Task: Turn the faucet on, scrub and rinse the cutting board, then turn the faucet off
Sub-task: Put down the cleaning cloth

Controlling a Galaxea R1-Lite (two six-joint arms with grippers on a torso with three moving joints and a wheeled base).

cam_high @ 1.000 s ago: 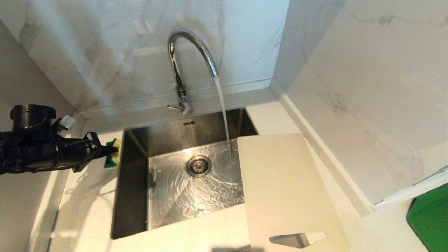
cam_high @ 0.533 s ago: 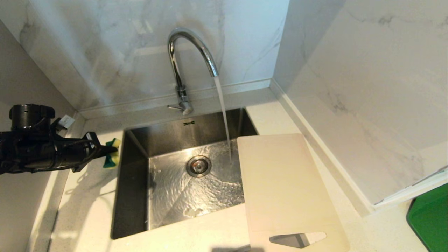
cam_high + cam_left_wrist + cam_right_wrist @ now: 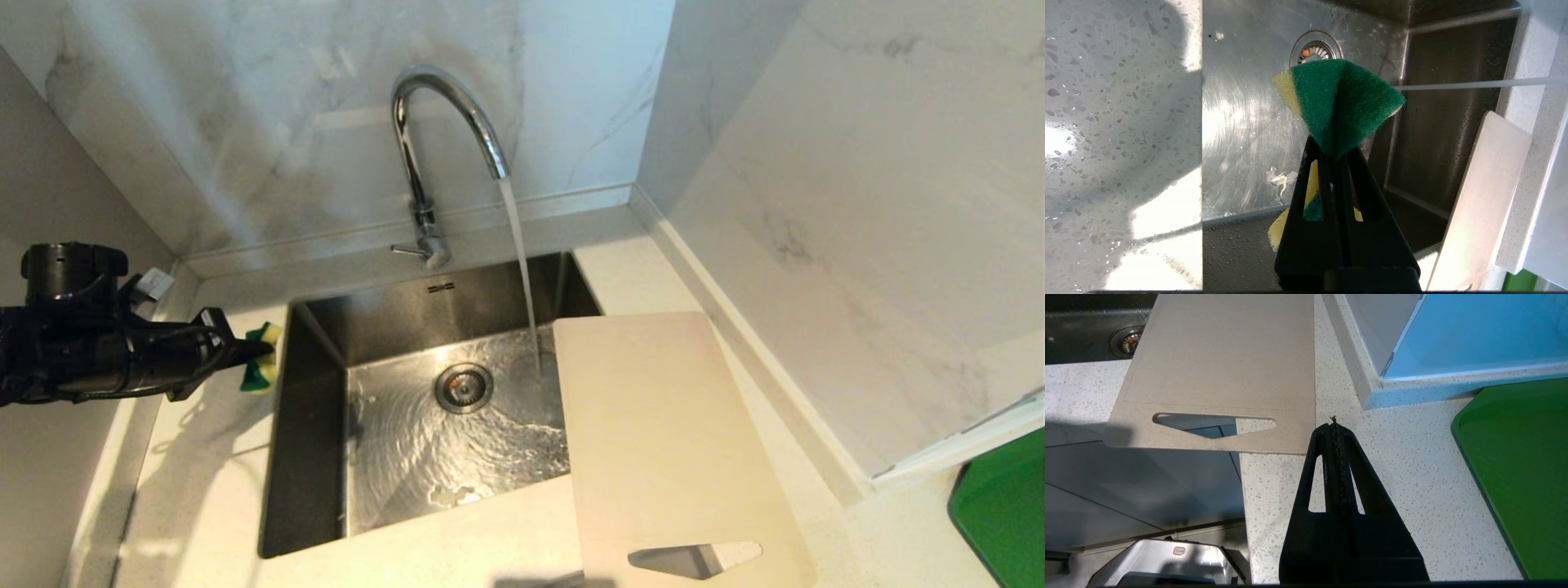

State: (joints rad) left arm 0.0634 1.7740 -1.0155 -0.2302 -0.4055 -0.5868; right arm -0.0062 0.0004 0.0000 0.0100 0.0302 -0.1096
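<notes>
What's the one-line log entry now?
faucet: running | left claw: shut on sponge | board: dry, unscrubbed | right claw: shut, empty

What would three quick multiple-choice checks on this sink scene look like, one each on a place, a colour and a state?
1. Where does the cutting board lie?
A. flat on the sink floor
B. on the counter at the sink's right side, overlapping its corner
C. leaning on the back wall

2. What colours is the sponge in the left gripper?
A. green and yellow
B. blue and white
C. all pink

3. What is the faucet doing?
A. dry
B. dripping only
C. running a steady stream into the sink

Answers:
1. B: the head view shows the board across the sink's right edge, its slot end past the counter's front.
2. A: the left wrist view shows a green pad on yellow foam between the fingers.
3. C: a stream falls from the spout and the water ripples round the drain.
</notes>
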